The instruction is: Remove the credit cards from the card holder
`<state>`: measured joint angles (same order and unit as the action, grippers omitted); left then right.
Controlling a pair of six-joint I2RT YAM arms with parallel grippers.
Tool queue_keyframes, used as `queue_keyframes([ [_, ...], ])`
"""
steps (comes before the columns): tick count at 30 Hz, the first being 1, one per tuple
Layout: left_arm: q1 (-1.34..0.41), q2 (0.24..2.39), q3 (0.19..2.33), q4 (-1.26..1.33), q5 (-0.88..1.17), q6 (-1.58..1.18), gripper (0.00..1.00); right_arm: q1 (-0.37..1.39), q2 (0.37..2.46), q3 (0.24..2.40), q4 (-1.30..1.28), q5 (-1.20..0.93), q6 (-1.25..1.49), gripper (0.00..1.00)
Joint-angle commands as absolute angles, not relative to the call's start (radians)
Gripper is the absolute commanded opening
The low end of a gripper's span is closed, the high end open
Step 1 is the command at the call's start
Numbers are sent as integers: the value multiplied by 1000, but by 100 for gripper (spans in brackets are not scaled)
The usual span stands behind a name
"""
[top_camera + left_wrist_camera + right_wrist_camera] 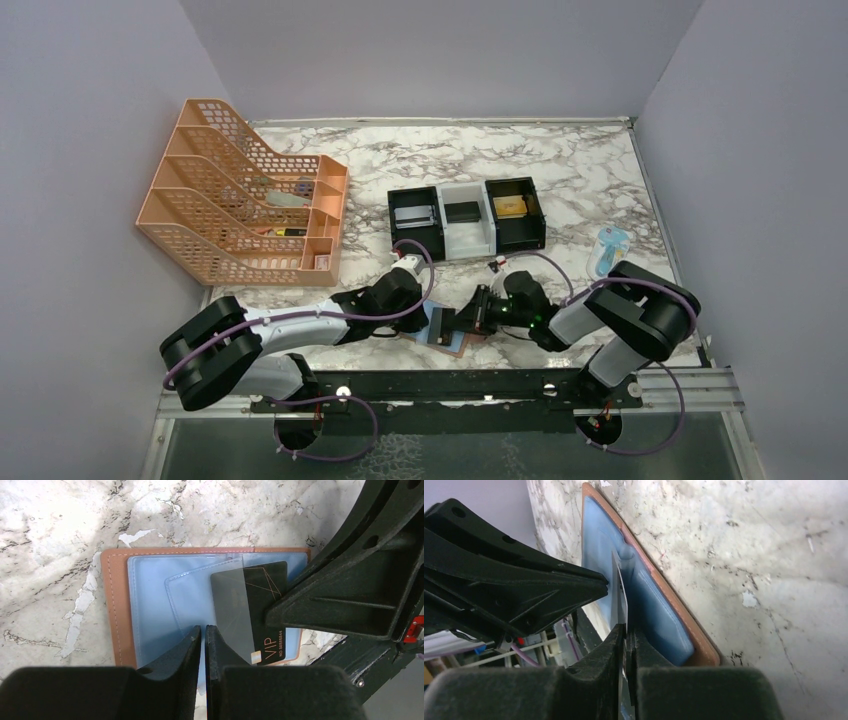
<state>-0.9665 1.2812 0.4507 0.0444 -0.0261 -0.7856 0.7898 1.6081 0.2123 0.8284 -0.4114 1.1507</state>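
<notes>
My arms stretch low, meeting over the open card holder [117,605] on the worktop [580,170]. Right tool [626,628] pinches the black card [260,605] by its edge, while left tool [203,631], nearly closed, seems to nip the holder's blue lining.

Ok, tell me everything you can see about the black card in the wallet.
The black card is thin, glossy plastic with fine gold lines and gold VIP lettering beside a number. It sits skewed, half out of a clear blue pocket of the open tan card holder on the marble table. The right gripper pinches its edge.
</notes>
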Motion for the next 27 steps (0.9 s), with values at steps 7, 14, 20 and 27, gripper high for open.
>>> queue_keyframes([
  [7,-973,1288,453,-2,-48,-768,12,786,1446,182,655,-335,1080,1],
  [14,-974,1259,454,-11,-70,-775,12,783,1132,204,294,-143,949,1],
  [20,-974,1218,466,-21,-84,-769,17,783,898,256,144,2,793,1],
  [27,-973,1153,531,-128,-156,-732,37,784,758,335,108,166,536,1],
])
